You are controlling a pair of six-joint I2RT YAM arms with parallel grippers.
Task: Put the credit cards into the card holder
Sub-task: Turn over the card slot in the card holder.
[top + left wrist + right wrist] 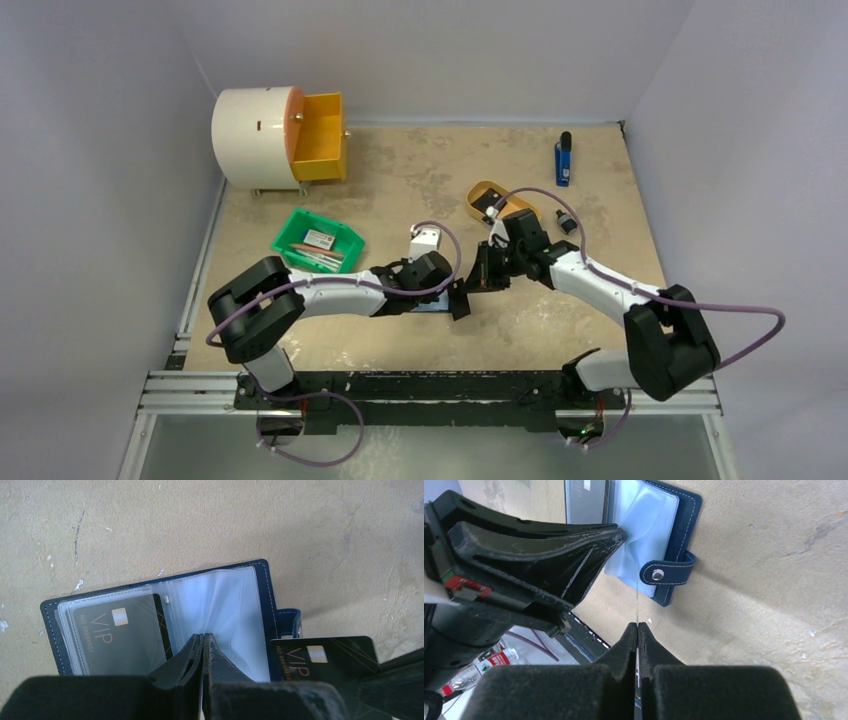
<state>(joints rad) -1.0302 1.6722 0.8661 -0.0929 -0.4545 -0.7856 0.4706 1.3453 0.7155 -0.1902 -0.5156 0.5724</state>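
The navy card holder (263,575) lies open on the table with its clear sleeves showing. One black VIP credit card (117,635) sits inside a left sleeve. My left gripper (204,636) is shut, pinching a clear sleeve (227,595) at the middle fold and lifting it. My right gripper (637,625) is shut on a second black credit card (325,657), seen edge-on as a thin line (637,592), just beside the holder's snap tab (669,573). In the top view both grippers (463,300) (484,272) meet at table centre and cover the holder.
A mustard-yellow oval tray (488,197) sits behind the right arm. A green bin (318,241) with small items stands left of centre. A white drum with an open orange drawer (320,135) is at the back left, and a blue tool (563,160) at the back right.
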